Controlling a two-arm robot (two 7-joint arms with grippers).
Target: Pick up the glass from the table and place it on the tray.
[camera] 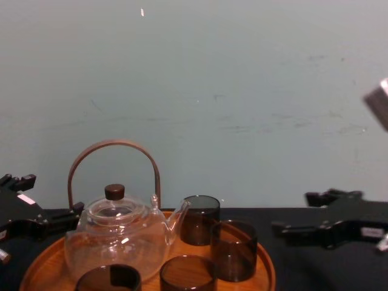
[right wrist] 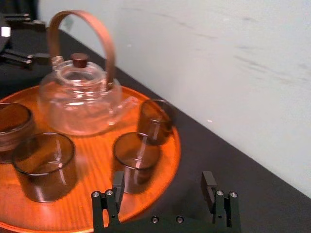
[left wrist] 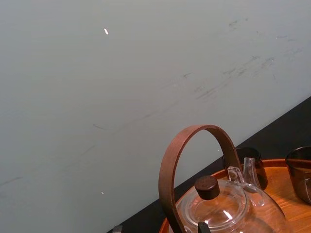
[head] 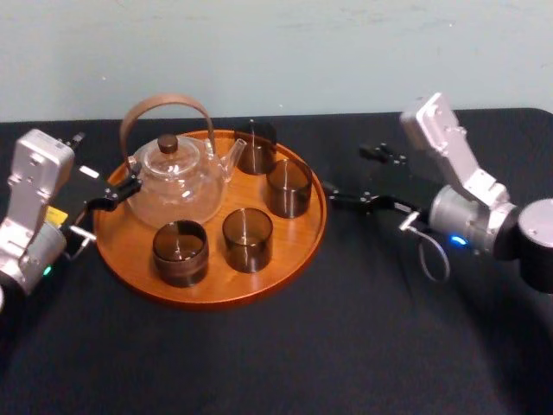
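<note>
The round orange-brown tray (head: 216, 298) sits on the black-clothed table (head: 363, 346). On the tray stand a clear teapot (head: 177, 177) and several dark smoky glasses. One glass (head: 289, 188) stands by the tray's right rim, closest to my right gripper (head: 346, 175). That gripper hovers open over the cloth just right of the tray, nothing between its fingers. In the right wrist view the same glass (right wrist: 136, 158) stands just beyond the right gripper (right wrist: 163, 187). My left gripper (head: 104, 169) rests open at the tray's left edge, beside the teapot.
The teapot's tall brown hoop handle (head: 164, 105) rises above the tray. A pale wall (camera: 194, 91) closes off the back of the table. Black cloth stretches in front of the tray and to its right.
</note>
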